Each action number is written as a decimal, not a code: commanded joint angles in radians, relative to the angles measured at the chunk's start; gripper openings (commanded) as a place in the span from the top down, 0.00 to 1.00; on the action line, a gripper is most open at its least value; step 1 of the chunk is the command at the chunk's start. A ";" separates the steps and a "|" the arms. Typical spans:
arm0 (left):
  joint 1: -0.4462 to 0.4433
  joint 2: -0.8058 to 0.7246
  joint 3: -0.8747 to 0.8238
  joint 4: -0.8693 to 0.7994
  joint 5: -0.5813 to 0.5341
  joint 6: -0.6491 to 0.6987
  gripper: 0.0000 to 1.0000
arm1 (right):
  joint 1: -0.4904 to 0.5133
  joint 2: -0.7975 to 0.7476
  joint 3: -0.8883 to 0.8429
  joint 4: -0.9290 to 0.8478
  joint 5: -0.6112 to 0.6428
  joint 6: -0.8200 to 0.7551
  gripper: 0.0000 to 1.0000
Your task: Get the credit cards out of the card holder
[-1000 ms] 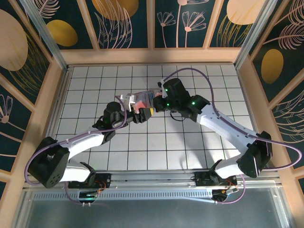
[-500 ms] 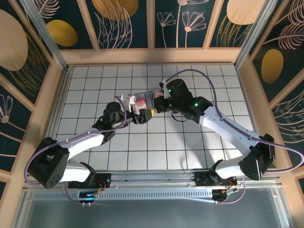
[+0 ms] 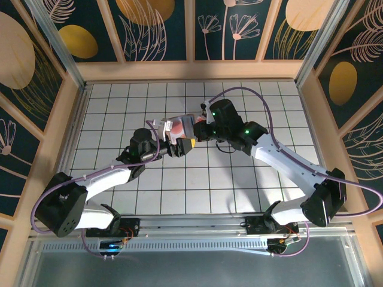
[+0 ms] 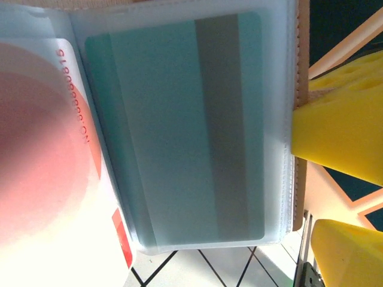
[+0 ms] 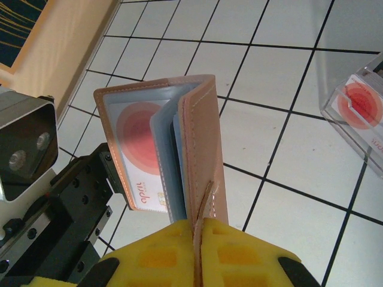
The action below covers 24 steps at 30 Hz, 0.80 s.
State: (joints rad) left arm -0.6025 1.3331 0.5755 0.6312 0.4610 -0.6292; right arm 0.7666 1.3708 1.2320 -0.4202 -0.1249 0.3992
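Note:
The tan-brown card holder (image 3: 179, 127) hangs open above the table's middle, held by my right gripper. My right gripper (image 5: 200, 239) is shut with its yellow fingers pinching the small tab and cover edge of the card holder (image 5: 197, 143). My left gripper (image 5: 90, 191) is open beside the opposite cover on the left. Inside, clear sleeves hold a teal card (image 4: 179, 125) with a grey stripe and a red-and-white card (image 4: 48, 149), which also faces the right wrist view as the red-and-white card (image 5: 140, 146). In the top view the left gripper (image 3: 169, 142) (image 3: 190, 140) and right gripper nearly meet.
A clear plastic box (image 5: 359, 113) with a red item lies on the white gridded table (image 5: 287, 54) to the right of the holder. Wooden walls (image 3: 66, 119) enclose the table on the left, right and far sides.
The right arm has shifted slightly to the right with its cover, spreading the holder a little wider. The left arm has hardly moved.

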 commanded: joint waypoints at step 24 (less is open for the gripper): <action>-0.003 0.032 0.045 -0.013 -0.047 0.035 0.26 | -0.004 -0.017 -0.001 0.063 -0.005 0.000 1.00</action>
State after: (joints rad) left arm -0.6090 1.3811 0.6201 0.6250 0.4183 -0.6094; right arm 0.7666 1.3941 1.2320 -0.4000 -0.1310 0.3988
